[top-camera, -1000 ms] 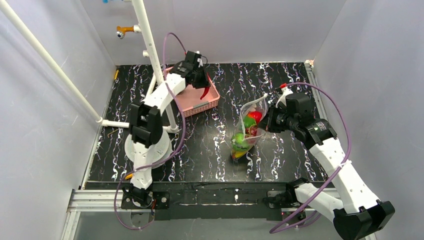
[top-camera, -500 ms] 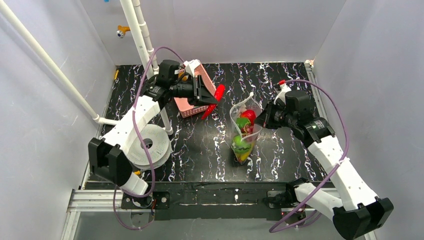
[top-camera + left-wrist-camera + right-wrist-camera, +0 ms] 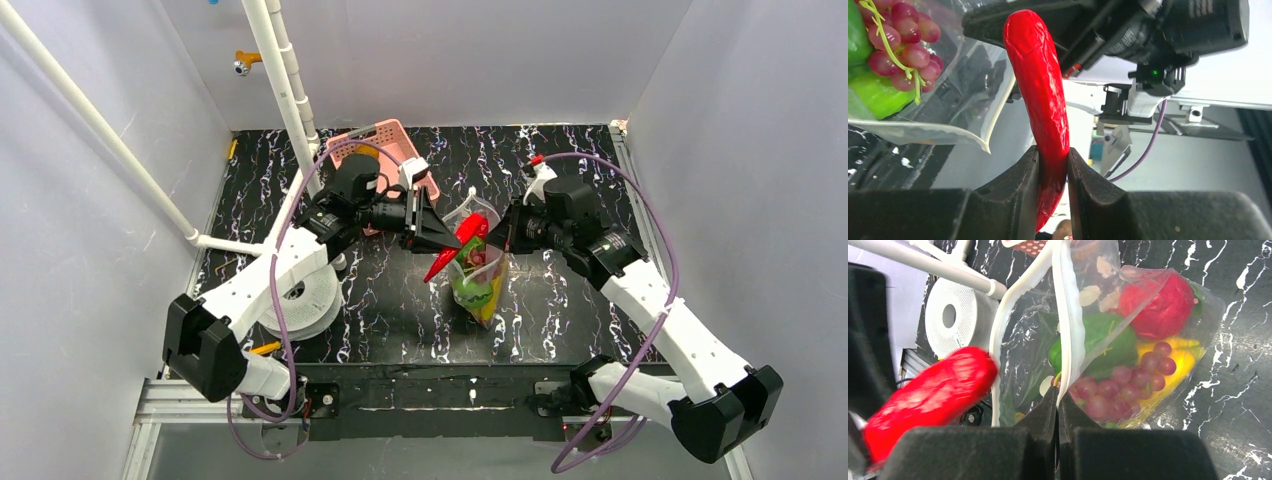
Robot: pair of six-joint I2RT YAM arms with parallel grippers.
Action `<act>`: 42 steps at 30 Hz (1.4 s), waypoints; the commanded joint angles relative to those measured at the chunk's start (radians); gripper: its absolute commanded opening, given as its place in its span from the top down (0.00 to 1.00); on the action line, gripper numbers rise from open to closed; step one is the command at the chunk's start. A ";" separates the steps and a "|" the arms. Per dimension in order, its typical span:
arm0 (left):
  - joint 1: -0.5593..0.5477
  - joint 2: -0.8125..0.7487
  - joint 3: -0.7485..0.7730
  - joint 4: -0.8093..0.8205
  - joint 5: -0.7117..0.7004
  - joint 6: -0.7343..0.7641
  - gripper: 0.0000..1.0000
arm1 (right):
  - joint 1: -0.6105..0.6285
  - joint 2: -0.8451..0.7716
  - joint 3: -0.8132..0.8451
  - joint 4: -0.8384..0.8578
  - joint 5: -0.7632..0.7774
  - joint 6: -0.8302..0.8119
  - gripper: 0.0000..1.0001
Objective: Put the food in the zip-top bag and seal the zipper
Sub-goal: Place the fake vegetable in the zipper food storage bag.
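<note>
My left gripper [image 3: 440, 237] [image 3: 1052, 170] is shut on a long glossy red chili pepper [image 3: 455, 247] [image 3: 1040, 95] [image 3: 930, 397], held at the open mouth of the zip-top bag [image 3: 476, 265] [image 3: 1108, 340]. The clear bag holds food: a green piece [image 3: 1108, 342], purple grapes [image 3: 1128, 382] [image 3: 900, 42], a red piece [image 3: 1158, 302] and a yellow one [image 3: 1180, 360]. My right gripper [image 3: 503, 238] [image 3: 1058, 400] is shut on the bag's mouth edge, pinching the white zipper strip [image 3: 1068, 315] and holding the bag upright. The zipper is unsealed.
A pink slotted basket [image 3: 385, 140] stands at the back left behind the left arm. A white pipe frame [image 3: 285, 80] rises at the left, and a white round roll [image 3: 300, 300] [image 3: 953, 315] lies beside the left arm. Black marbled tabletop [image 3: 580, 150] surrounds the bag.
My left arm swung from the pink basket rightward and nearer, carrying the red chili to the bag's mouth. My right gripper shifted the bag slightly left and kept its mouth open.
</note>
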 commanded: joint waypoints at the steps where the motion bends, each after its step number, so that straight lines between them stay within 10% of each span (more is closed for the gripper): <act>1: -0.006 0.018 -0.070 0.198 -0.011 -0.282 0.93 | 0.048 -0.015 0.050 0.096 0.053 0.023 0.99; 19: -0.009 0.137 -0.097 0.251 -0.253 -0.479 0.85 | 0.088 -0.058 -0.022 0.157 0.011 0.050 0.99; 24: -0.009 0.162 -0.072 0.248 -0.311 -0.456 0.57 | 0.088 -0.068 -0.030 0.154 0.014 0.048 0.99; 29: -0.009 0.149 -0.050 0.161 -0.306 -0.369 0.35 | 0.088 -0.069 -0.039 0.156 0.028 0.043 0.99; 42: -0.009 -0.016 0.070 -0.330 -0.438 0.248 0.43 | 0.084 -0.061 -0.022 0.138 0.054 -0.021 0.99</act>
